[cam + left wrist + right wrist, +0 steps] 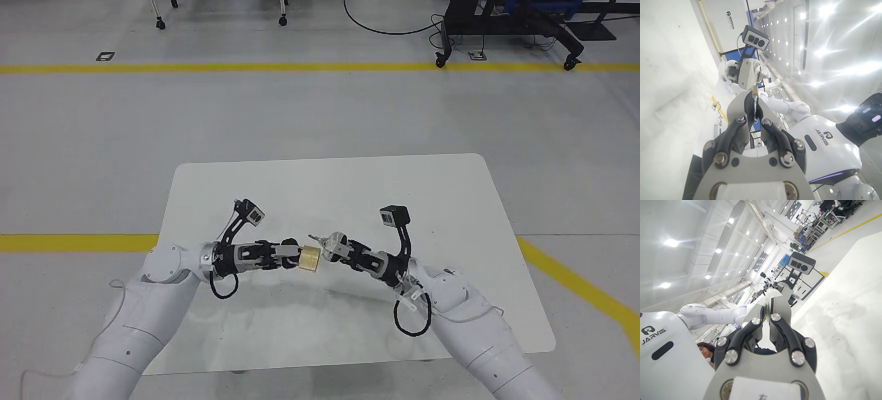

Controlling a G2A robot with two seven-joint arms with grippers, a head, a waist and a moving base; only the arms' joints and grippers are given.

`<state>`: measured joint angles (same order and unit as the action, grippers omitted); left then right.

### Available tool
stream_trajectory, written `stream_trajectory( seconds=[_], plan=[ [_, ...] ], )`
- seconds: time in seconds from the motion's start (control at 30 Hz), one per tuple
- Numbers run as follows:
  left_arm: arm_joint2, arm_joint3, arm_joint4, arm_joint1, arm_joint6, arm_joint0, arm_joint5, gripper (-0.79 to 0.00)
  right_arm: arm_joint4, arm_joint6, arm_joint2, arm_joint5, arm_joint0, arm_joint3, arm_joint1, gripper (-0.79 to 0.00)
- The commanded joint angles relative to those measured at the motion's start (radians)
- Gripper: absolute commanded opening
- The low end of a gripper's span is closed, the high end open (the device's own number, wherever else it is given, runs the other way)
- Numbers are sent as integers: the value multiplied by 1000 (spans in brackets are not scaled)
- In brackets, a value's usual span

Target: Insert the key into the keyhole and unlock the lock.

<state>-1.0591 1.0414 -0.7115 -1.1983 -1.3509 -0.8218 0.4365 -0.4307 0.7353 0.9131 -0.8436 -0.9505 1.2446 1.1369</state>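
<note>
A small brass lock point(311, 261) hangs above the middle of the white table point(430, 190), between my two grippers. My left gripper point(297, 258) is shut on it. In the left wrist view the silvery shackle sits between the dark pads point(749, 102) and the brass body point(754, 92) sticks out past the tips. My right gripper point(328, 246) faces it from the other side, its tape-wrapped fingertips point(770, 295) shut and near the lock's end. The key is held between them, its thin blade sticking out toward the lock. That right gripper point(753, 80) also stands just beyond the lock in the left wrist view.
The table top around and under the grippers is bare white, with its edges well away from them. Yellow floor lines run past the table on both sides.
</note>
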Motion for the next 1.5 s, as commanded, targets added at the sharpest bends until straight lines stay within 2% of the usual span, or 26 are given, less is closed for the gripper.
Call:
stream_trajectory(
  seconds=[0.0, 0.37, 0.63, 0.8, 1.2, 1.47],
  plan=[
    [0, -4, 1, -1, 5, 3, -4, -785, 6, 18, 0, 3, -5, 7, -1, -785],
    [-2, -16, -2, -6, 27, 12, -32, -785, 25, 60, 13, 7, -35, 41, -3, -785],
    [0, -21, -3, -9, 11, 14, -40, -785, -58, 69, 42, -17, -40, 39, -3, -785],
    [11, -30, -12, -13, -36, 15, -45, -785, -89, 37, 54, -17, -15, 0, 6, -785],
    [26, -53, -8, -22, -50, 28, -43, -785, 19, -66, 0, -27, 32, -69, 46, -785],
    [20, -59, -5, -23, -43, 27, -44, -785, 43, -46, -15, -29, 23, -59, 55, -785]
  ],
)
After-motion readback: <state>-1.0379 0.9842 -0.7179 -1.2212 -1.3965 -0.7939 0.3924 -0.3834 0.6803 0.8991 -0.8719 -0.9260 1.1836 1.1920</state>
